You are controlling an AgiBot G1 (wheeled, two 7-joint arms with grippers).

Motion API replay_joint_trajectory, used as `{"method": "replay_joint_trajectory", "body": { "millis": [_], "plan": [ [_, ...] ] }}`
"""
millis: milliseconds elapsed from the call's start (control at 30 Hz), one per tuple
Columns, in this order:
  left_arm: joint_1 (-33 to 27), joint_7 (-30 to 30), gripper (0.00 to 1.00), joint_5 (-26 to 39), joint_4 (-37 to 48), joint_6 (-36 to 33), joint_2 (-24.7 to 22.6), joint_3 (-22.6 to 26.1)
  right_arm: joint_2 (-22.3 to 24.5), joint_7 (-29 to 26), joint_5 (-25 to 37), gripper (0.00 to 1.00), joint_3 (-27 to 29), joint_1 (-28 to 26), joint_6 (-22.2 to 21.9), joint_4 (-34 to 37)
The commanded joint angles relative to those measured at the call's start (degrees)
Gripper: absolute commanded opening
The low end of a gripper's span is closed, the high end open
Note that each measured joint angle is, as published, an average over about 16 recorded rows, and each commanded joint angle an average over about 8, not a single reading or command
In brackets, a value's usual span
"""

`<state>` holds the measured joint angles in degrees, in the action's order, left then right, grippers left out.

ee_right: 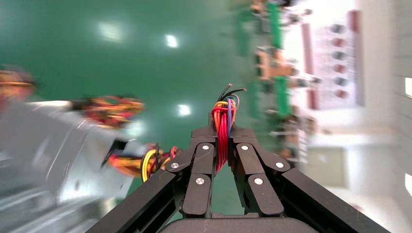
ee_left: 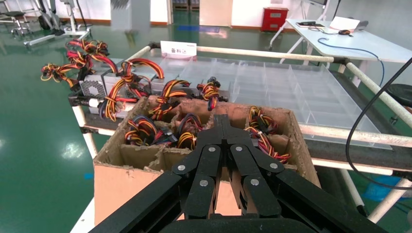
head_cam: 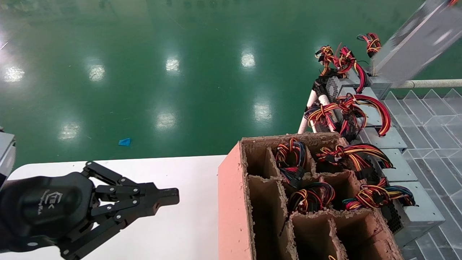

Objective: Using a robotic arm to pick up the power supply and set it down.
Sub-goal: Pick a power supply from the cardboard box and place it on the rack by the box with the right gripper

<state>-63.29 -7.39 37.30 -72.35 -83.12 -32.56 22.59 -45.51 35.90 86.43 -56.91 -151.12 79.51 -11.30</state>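
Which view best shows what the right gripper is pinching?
The right wrist view: the right gripper is shut on a wire bundle, red and orange strands clamped between its fingers. The head view shows only a blurred power supply lifted at the top right corner. The left wrist view misses it.

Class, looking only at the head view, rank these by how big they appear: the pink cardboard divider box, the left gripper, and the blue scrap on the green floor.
1. Pink cardboard divider box, largest.
2. Left gripper, though it sits nearer the camera, which inflates it.
3. Blue scrap, clearly smallest, though farther away.
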Motion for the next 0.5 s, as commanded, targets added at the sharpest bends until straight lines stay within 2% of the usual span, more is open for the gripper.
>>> {"method": "replay_joint_trajectory", "body": {
  "millis": [33,167,500],
  "plan": [
    [0.00,0.00,0.00,0.00,0.00,0.00,0.00,0.00,-0.85,1.65,-0.58,0.00,0.62,-0.29,-2.84,1.95],
    [0.00,0.00,0.00,0.00,0.00,0.00,0.00,0.00,-1.10,2.75,0.42,0.00,0.11,0.41,-6.11,4.83],
    [0.00,0.00,0.00,0.00,0.00,0.00,0.00,0.00,1.68,4.65,2.81,0.00,-1.50,4.98,-8.60,10.29]
  ]
}}
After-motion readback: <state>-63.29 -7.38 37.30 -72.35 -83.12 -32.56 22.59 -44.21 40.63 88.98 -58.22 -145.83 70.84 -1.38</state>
